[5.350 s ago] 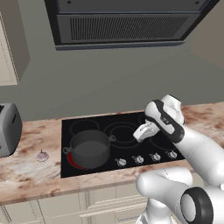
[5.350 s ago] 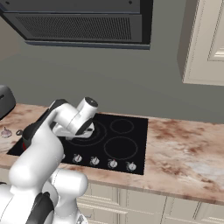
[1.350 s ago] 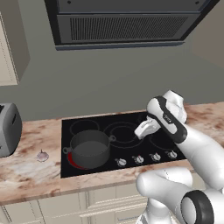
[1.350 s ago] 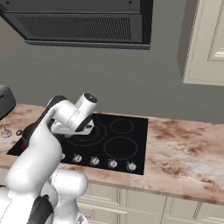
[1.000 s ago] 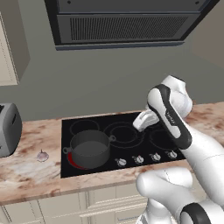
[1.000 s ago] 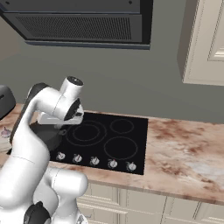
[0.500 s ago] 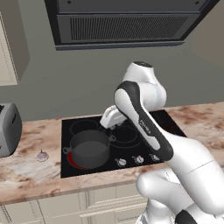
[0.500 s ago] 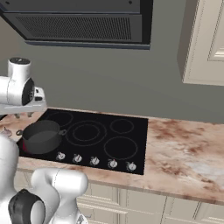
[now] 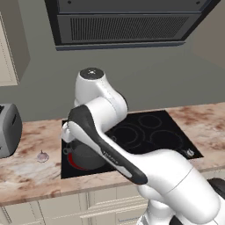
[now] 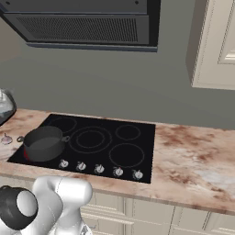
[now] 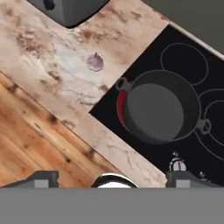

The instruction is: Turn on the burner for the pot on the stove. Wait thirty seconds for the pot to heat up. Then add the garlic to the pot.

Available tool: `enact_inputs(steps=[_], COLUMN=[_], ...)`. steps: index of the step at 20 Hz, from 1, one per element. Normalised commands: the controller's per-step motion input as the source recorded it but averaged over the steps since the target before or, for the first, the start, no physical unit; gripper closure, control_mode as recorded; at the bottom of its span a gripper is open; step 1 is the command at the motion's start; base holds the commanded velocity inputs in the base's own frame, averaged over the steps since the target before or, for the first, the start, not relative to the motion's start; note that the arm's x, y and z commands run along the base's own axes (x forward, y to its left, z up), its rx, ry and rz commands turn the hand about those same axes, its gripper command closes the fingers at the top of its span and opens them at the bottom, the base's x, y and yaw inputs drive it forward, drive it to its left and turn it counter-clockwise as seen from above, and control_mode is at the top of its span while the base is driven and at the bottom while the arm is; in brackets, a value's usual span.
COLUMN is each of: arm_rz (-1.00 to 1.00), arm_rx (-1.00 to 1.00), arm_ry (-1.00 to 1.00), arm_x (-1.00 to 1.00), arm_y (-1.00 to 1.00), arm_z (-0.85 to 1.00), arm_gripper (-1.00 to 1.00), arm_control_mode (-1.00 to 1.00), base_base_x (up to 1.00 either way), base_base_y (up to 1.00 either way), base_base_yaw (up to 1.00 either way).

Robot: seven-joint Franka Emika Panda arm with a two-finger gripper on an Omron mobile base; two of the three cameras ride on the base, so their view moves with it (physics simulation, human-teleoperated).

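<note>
The pincer (image 11: 112,181) stands with its fingers wide apart and nothing between them, high above the front edge of the desk (image 11: 52,57) and looking down on it. The garlic (image 11: 95,62) lies on the desk just beside the left edge of the stove (image 11: 192,78), near the toaster (image 11: 65,11) at the back, well apart from the pincer. The pot (image 11: 159,111) sits on the front-left zone of the stove, where the burner (image 11: 121,107) shows a red glow at the pot's left side. Hazards, as judged: the garlic is small and rounded, so an off-centre closure may roll or squirt it along the desk; a descent biased toward the stove may strike the pot's near loop handle; a release made short of the rim would drop the bulb onto the hot glass. View differences: the hand view shows the garlic, pot and red glow together from above. In the left base view the arm (image 9: 114,154) covers much of the pot (image 9: 81,158), while the garlic (image 9: 42,155) is exposed. The right base view shows the knobs (image 10: 99,169) along the stove's front edge and the pot (image 10: 43,143) unobstructed.
</note>
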Motion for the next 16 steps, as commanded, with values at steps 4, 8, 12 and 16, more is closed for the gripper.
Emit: enact_inputs(steps=[4, 8, 12, 16], arm_rz=[0.00, 0.00, 0.00, 0.00], arm_rx=[-0.14, -0.10, -0.02, 0.00], arm_ry=[-0.09, 0.01, 0.00, 0.00], arm_x=[-0.02, 0.00, 0.00, 0.00], arm_y=[1.00, 0.98, 0.93, 0.86], arm_z=[0.04, 0.10, 0.00, -0.13], arm_gripper=[-1.00, -1.00, -1.00, -1.00], arm_control_mode=[-1.00, -1.00, -1.00, -1.00], base_base_x=[0.00, 0.00, 0.00, 0.00], base_base_y=[0.00, 0.00, 0.00, 0.00], base_base_yaw=[0.00, 0.00, 0.00, 0.00])
